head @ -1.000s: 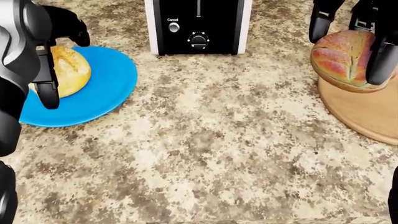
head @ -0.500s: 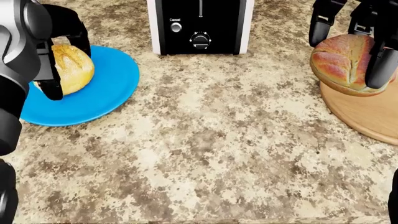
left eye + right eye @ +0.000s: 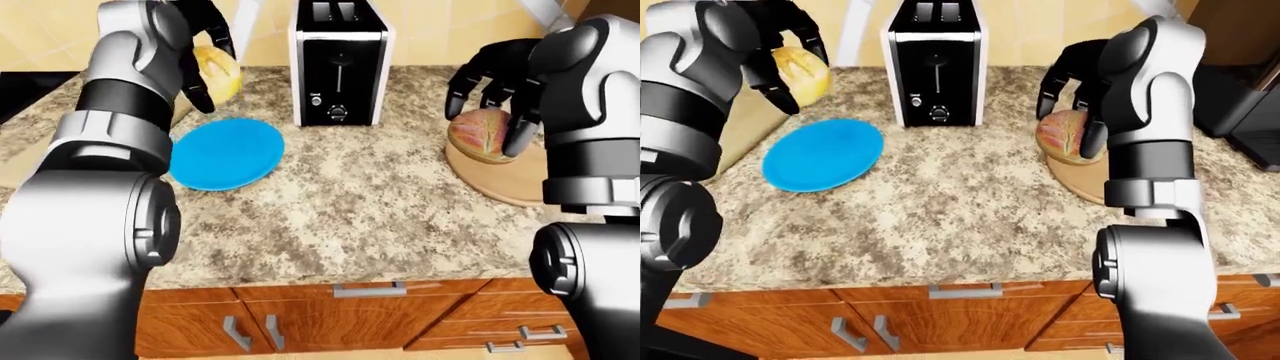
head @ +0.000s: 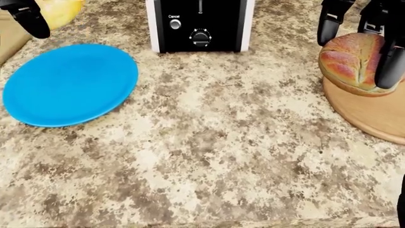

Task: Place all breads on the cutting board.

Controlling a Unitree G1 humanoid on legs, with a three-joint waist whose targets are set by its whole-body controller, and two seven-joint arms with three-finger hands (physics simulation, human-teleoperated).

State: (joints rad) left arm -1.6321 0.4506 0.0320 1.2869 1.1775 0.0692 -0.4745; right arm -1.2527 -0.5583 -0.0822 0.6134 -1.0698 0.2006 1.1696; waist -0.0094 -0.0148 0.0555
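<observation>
Your left hand (image 3: 780,56) is clenched around the yellow bread roll (image 3: 805,75), holding it in the air at the upper left of the right-eye view, clear of the counter. In the head view only a sliver of that roll shows at the top left corner, beside one dark finger.

The blue plate (image 4: 70,83) lies bare on the speckled granite counter (image 4: 221,152), left of centre in the head view. The roll is above and to the upper left of the plate, apart from it.

Your right hand (image 4: 364,35) hangs over the brown crusty loaf (image 4: 354,59) at the upper right of the head view. Its fingers (image 4: 389,66) curl down on either side of the loaf and close round it; one lies across the loaf's right side, though you cannot tell from these views how firmly it presses. The loaf is held just above the round wooden cutting board (image 4: 373,114), overhanging the board's upper left edge.

The black and white toaster (image 3: 340,67) stands at the top centre, between the plate and the board, its dial facing you. Wooden cabinet drawers (image 3: 970,307) run along the bottom of the eye views.
</observation>
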